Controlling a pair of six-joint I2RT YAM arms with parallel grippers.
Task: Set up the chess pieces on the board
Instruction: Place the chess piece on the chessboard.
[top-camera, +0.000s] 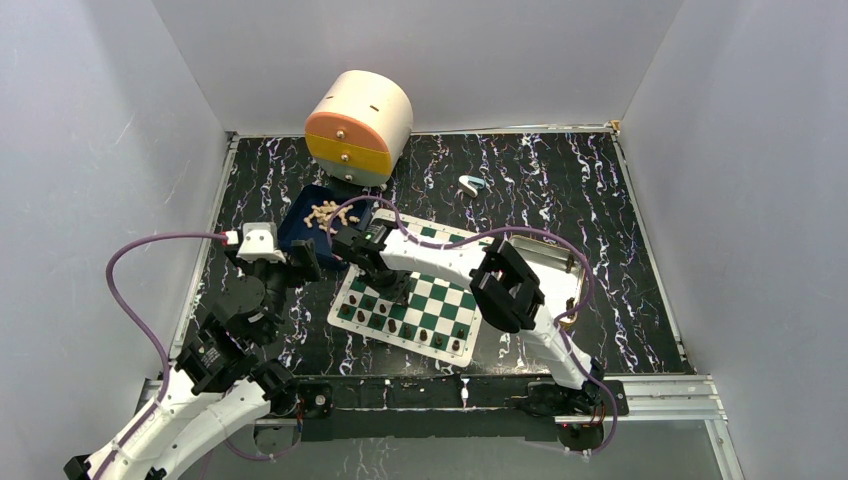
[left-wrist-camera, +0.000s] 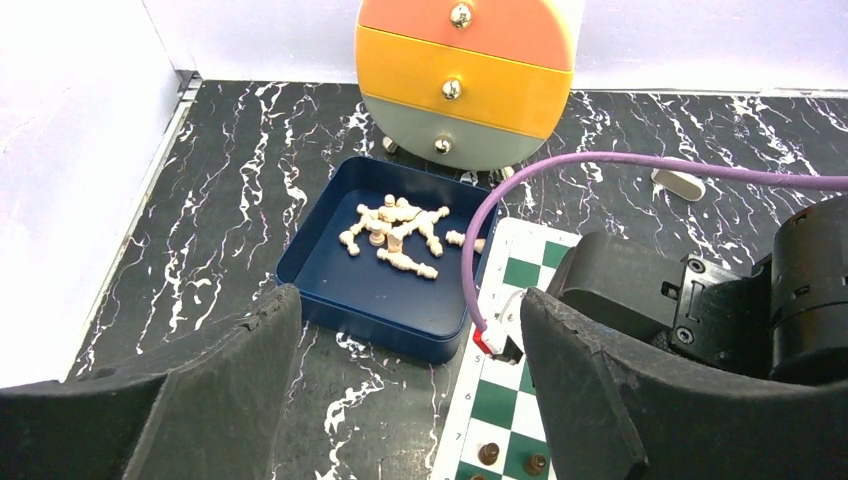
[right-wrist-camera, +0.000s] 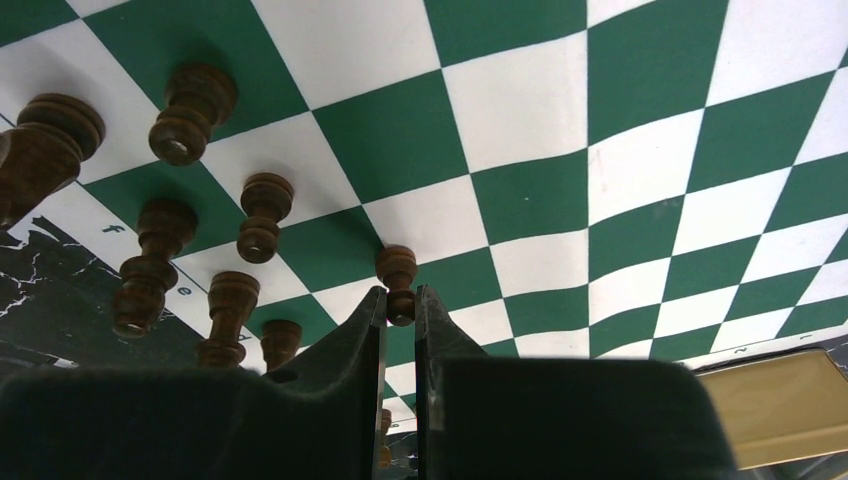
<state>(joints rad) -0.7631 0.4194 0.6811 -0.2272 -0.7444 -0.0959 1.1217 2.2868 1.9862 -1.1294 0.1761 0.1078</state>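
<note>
Right gripper (right-wrist-camera: 401, 300) is clenching a dark piece (right-wrist-camera: 397, 265) by its top near the board (right-wrist-camera: 520, 120) edge, beside other dark pieces (right-wrist-camera: 263, 215) standing in rows, while left gripper (left-wrist-camera: 410, 310) is hovering, jaws spread, near the tray (left-wrist-camera: 330, 290) holding pale pieces (left-wrist-camera: 395, 235) beside the board.

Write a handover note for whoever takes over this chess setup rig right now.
Left gripper: open and empty, hovering by the blue tray.
Right gripper: shut on a dark piece that stands on the board.
Done: several dark pieces stand in the rows at the board's near edge.
Left: the pale pieces lie in a heap in the blue tray; none shows on the board.
</note>
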